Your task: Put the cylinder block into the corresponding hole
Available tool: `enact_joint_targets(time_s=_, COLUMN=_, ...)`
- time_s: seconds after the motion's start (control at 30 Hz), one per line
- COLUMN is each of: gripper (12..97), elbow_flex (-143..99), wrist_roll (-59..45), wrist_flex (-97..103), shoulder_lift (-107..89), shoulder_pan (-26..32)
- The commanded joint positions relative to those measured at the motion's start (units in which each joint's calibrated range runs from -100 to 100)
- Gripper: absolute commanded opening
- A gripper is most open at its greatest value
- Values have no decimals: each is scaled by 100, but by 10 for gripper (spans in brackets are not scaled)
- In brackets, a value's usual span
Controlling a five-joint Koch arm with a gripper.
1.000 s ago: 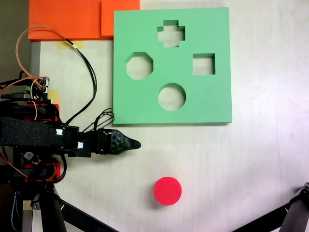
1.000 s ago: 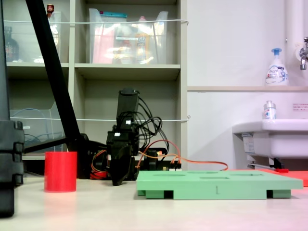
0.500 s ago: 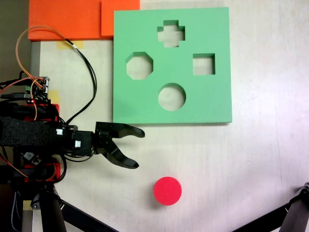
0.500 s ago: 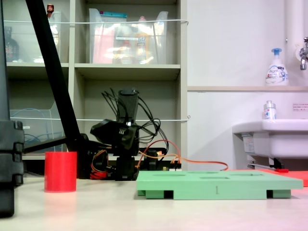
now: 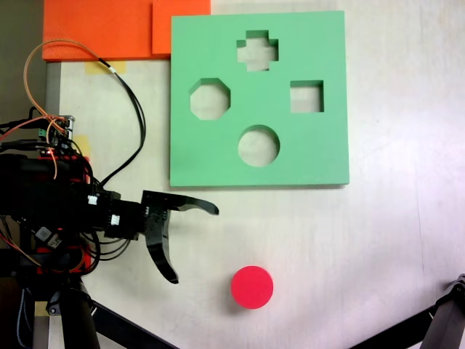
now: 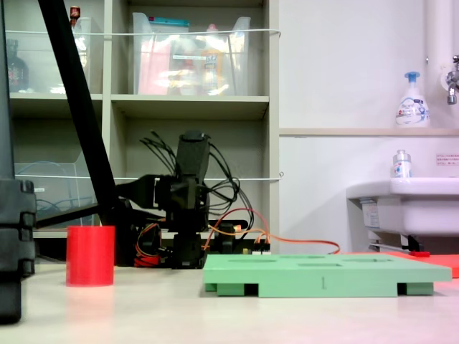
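The red cylinder block stands upright on the pale table, below the green foam board in a fixed view. From table level it is the red cylinder left of the board. The round hole sits low in the board's middle, with nothing in it. My gripper is open wide, its jaws spread far apart, left of the cylinder and apart from it. One fingertip points right, the other points down. Seen head-on, the gripper hangs above the table.
The board also has octagon, square and cross cut-outs. Orange foam sheets lie at the top left. Cables loop from the arm's base. Tripod legs cross the bottom corners. A sink and shelves stand behind.
The gripper went from partly open to wide open. Its lower jaw swung down toward the cylinder's side, and the gripper drew back a little to the left.
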Motion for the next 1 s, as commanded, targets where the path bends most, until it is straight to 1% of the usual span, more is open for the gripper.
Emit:
enact_joint_targets(time_s=0.0, gripper=947, elbow_flex=-108, wrist_roll=-24, wrist_flex=2314, shoulder_lift=1933, shoulder_pan=-63)
enact_joint_targets(time_s=0.03, gripper=955, elbow_flex=2, wrist_roll=-20, wrist_flex=3277, shoulder_lift=3316, shoulder_pan=-103)
enact_joint_targets(time_s=0.07, gripper=955, elbow_flex=102, wrist_roll=-10, wrist_flex=3720, shoulder_lift=4112, shoulder_pan=-147)
enact_joint_targets(time_s=0.13, gripper=956, elbow_flex=421, wrist_roll=-10, wrist_flex=3720, shoulder_lift=5145, shoulder_pan=-181)
enact_joint_targets(time_s=0.73, gripper=955, elbow_flex=2953, wrist_roll=83, wrist_flex=3720, shoulder_lift=9098, shoulder_pan=-449)
enact_joint_targets(time_s=0.97, gripper=948, elbow_flex=3631, wrist_roll=259, wrist_flex=3720, shoulder_lift=10243, shoulder_pan=-586)
